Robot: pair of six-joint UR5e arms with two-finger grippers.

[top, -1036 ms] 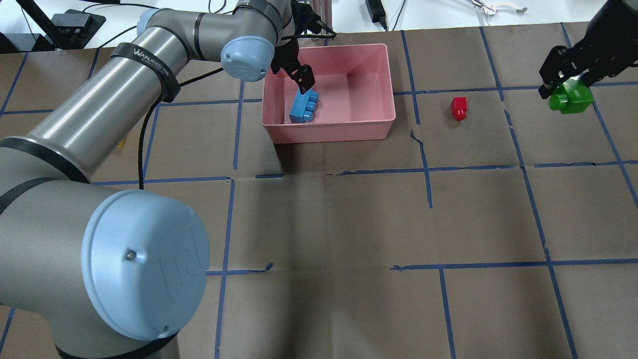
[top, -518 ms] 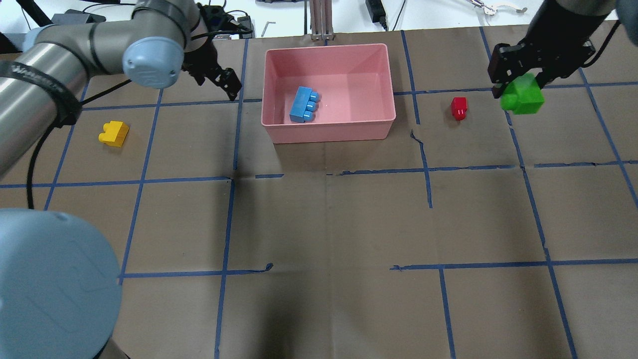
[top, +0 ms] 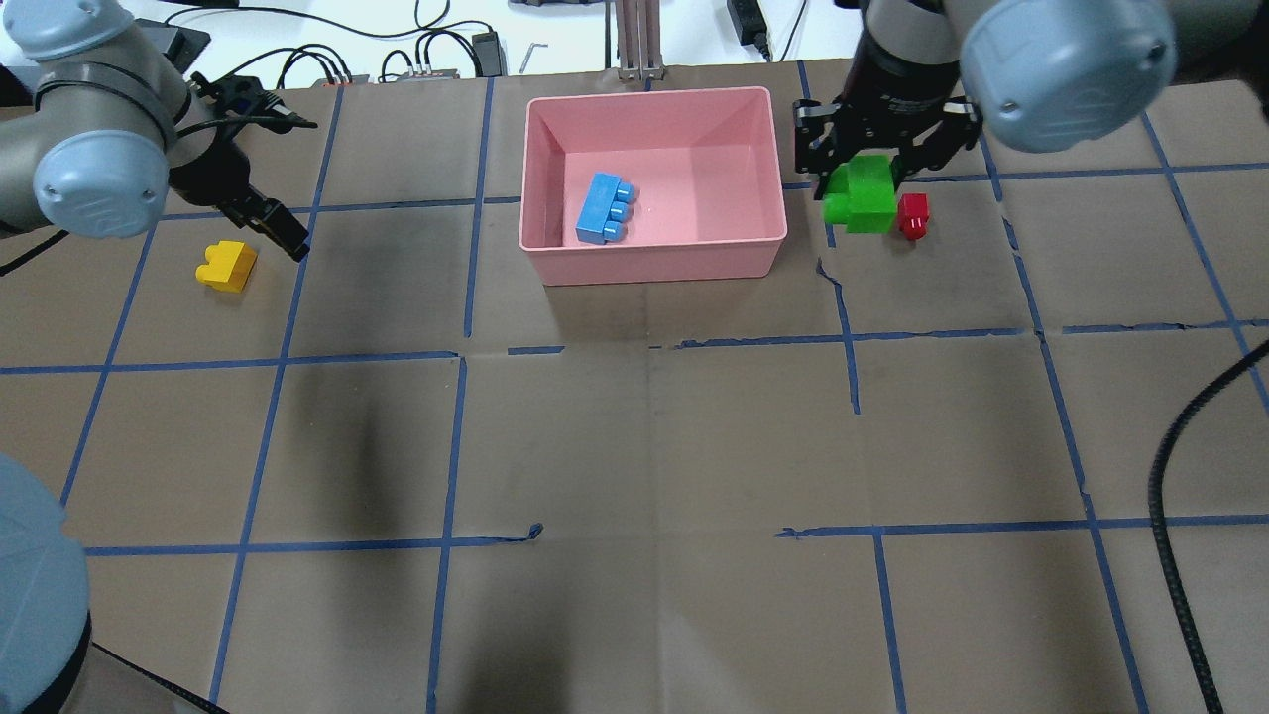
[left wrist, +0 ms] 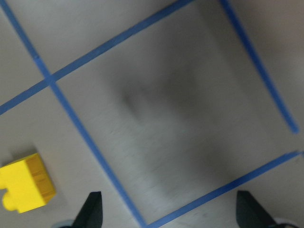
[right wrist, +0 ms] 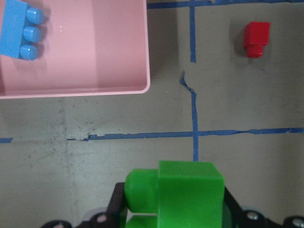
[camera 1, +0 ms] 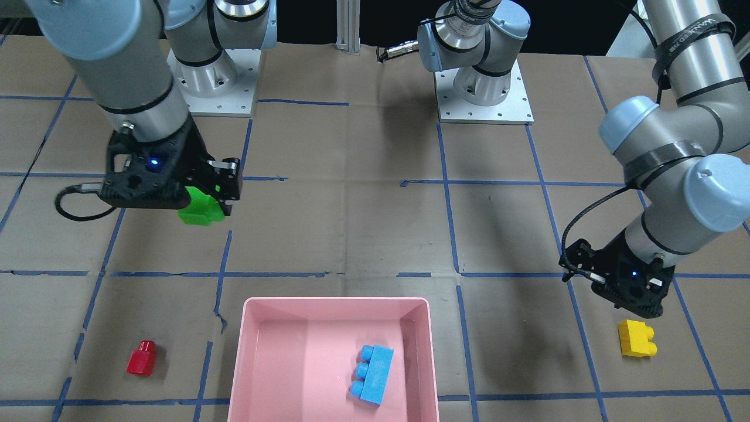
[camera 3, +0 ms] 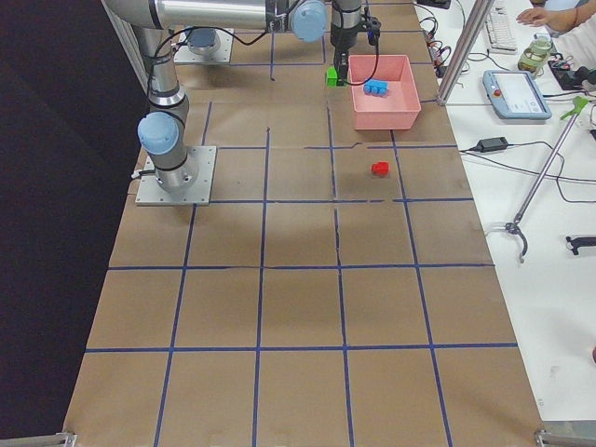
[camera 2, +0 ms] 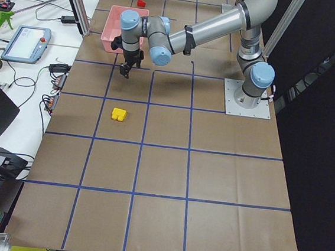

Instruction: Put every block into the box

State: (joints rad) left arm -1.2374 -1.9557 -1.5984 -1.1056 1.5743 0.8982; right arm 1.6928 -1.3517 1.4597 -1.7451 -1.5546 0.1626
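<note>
Right gripper clamped on green studded plastic brick, in the air near shallow pink plastic box.

Top view: box at mid far edge w/ long light-blue studded brick inside; small red studded brick by far edge, right of box. Overhead: green brick just outside box's right wall. L wrist cam: left gripper wide open, empty; yellow studded brick beside one finger, blurry, so approx. Bricks prob. light, rigid, slick: pinch flat sides, not studs.
</note>
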